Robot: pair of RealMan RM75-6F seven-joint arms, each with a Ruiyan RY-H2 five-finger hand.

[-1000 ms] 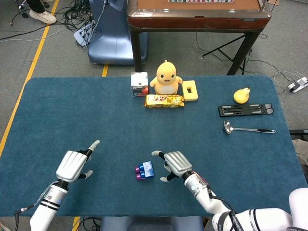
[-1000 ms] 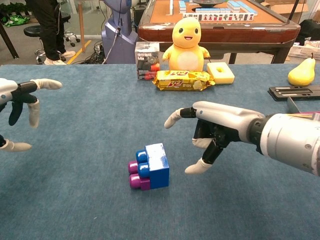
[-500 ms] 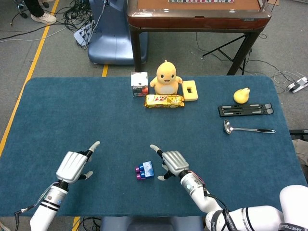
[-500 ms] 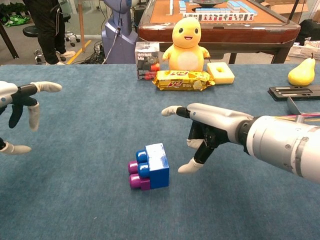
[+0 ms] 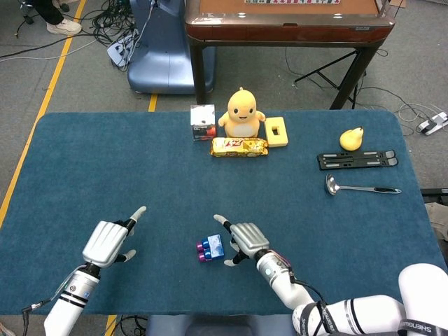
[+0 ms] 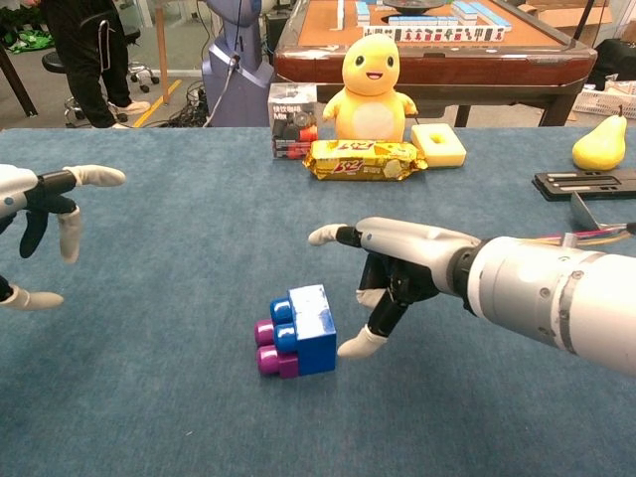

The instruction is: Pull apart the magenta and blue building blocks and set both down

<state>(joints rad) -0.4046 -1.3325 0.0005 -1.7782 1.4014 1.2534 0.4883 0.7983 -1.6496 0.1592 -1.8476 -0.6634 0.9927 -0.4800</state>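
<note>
Two robot hands hang over the worktop, neither holding anything. The right robot hand has slid leftward in the last second, fingers spread wide, its lower fingertip now just beside the blue block. The left robot hand has barely stirred, open and well apart from it. That blue block is still joined to the magenta block, the pair lying near the worktop's front edge. I'd say the grasp is about to start; nothing is pulled apart yet. Further back sits a yellow plush toy.
</note>
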